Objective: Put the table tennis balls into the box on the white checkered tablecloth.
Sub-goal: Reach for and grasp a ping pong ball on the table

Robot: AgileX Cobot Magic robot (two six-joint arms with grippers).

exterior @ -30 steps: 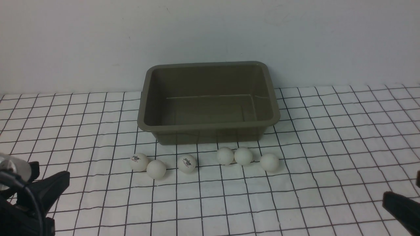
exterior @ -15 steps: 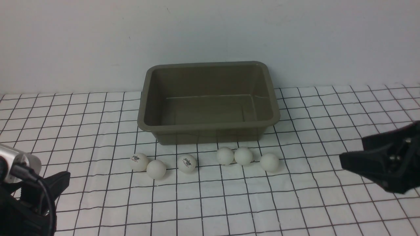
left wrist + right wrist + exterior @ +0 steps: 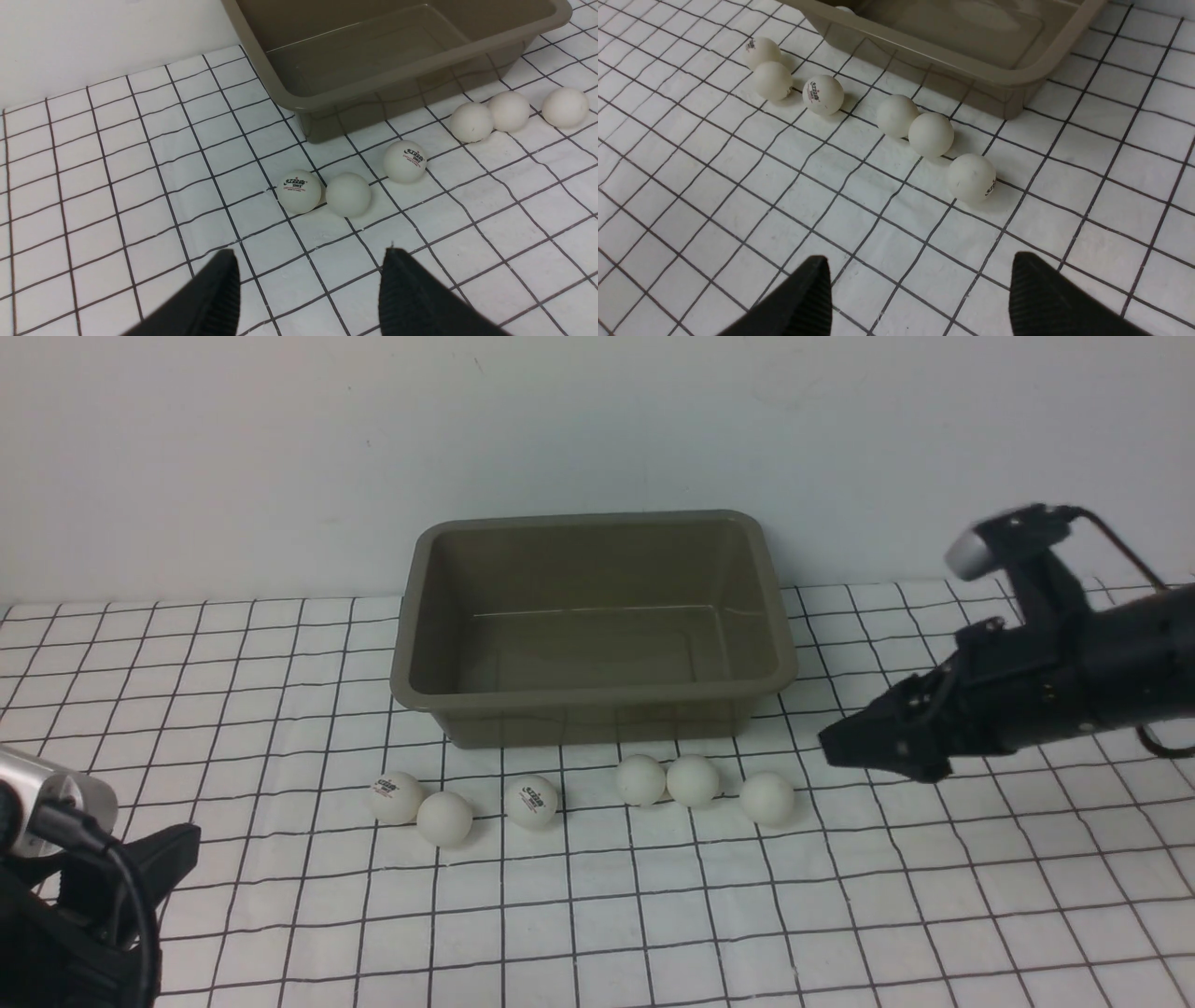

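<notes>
A white cloth with a grid of thin black lines, the white checkered tablecloth (image 3: pixel 934 896), lies slightly wrinkled across the work surface before a plain pale wall (image 3: pixel 233 457). Toward its far edge sits the box (image 3: pixel 597 721), an olive-brown rectangular plastic tub with rounded corners and a flared rim.

From the right, the robot's black right arm (image 3: pixel 1102 672) reaches in over the cloth. Its right gripper (image 3: pixel 831 742) points at the row of balls, its fingers spread wide apart and holding nothing; it is near the rightmost ball without touching it. The left gripper (image 3: pixel 309 254) sits low at the near left of the front view, well apart from the balls, its fingers likewise parted and empty.

Six small matte white table tennis balls (image 3: pixel 532 801) lie on the cloth in a loose row just in front of the box's near wall. The two at the left touch, the third sits alone, the next two touch, and the last rests just beside them. Dark printed logos show on the leftmost and third balls.
</notes>
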